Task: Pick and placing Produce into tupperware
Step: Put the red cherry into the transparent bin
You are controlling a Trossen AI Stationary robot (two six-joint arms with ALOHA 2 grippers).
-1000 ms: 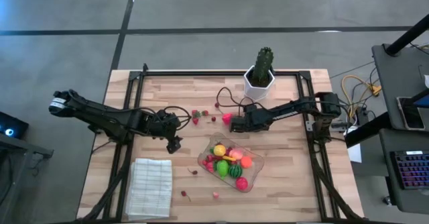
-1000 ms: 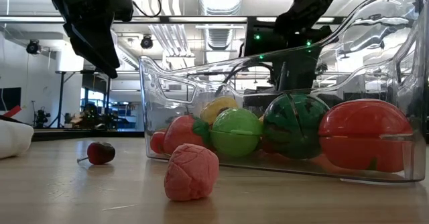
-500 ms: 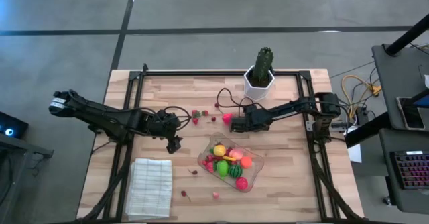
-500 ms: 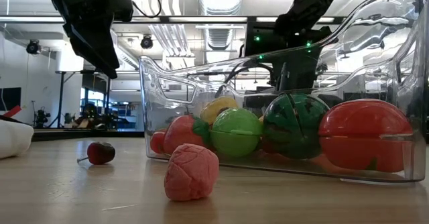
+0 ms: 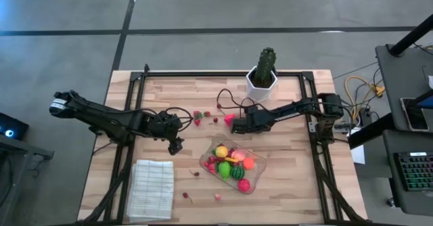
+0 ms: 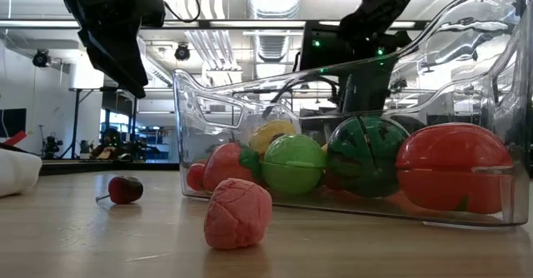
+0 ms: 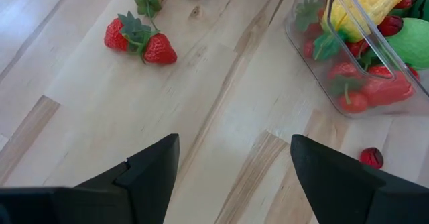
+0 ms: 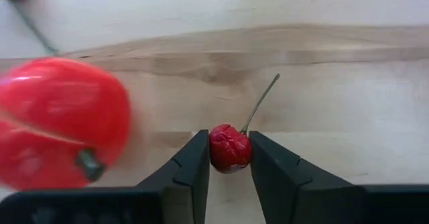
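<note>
Beside my right gripper [image 8: 229, 158], a big red fruit [image 8: 60, 120] is blurred and cut off by the picture's edge, so I cannot tell what kind it is. From above, the cherry [image 8: 230, 147] pinched in that gripper is too small to make out. The container [image 6: 466, 215] runs off the low view's edge.

From above, the left gripper [image 5: 177, 145] hovers over bare wood beside the white ribbed cloth [image 5: 151, 188], while the right gripper [image 5: 238, 125] sits low by a pink fruit [image 5: 229, 118]. The tupperware [image 5: 258, 174] holds bright produce; the potted cactus [image 5: 262, 75] stands behind.
</note>
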